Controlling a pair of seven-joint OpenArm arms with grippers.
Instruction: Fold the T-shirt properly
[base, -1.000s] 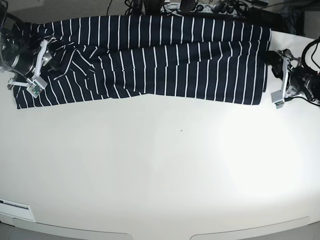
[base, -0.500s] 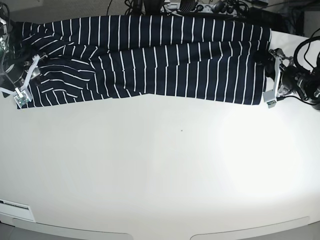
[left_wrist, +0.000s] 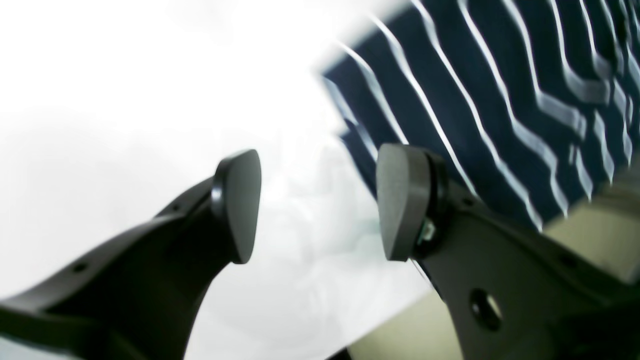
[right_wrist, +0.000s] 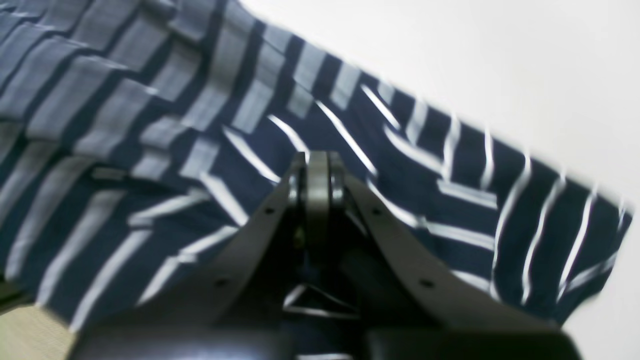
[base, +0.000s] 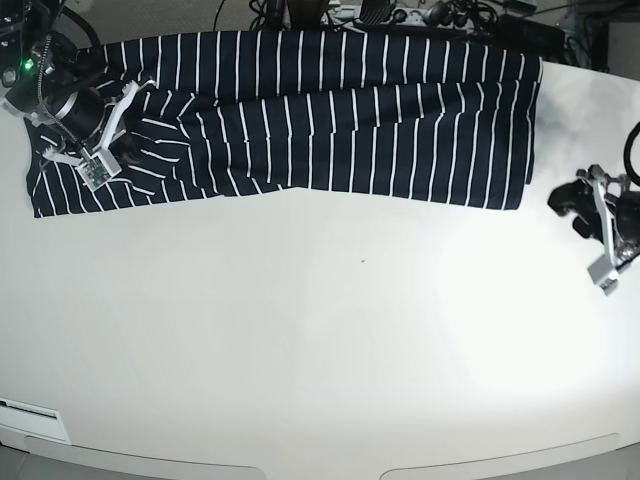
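The T-shirt (base: 330, 115) stretched lengthwise between the arms: directly under the closed, seemingly empty right gripper (right_wrist: 317, 175), but well clear of the wide-open left gripper (left_wrist: 318, 202).

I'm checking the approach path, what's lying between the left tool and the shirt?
Nothing. In the base view only bare white table separates the open left tool from the shirt.
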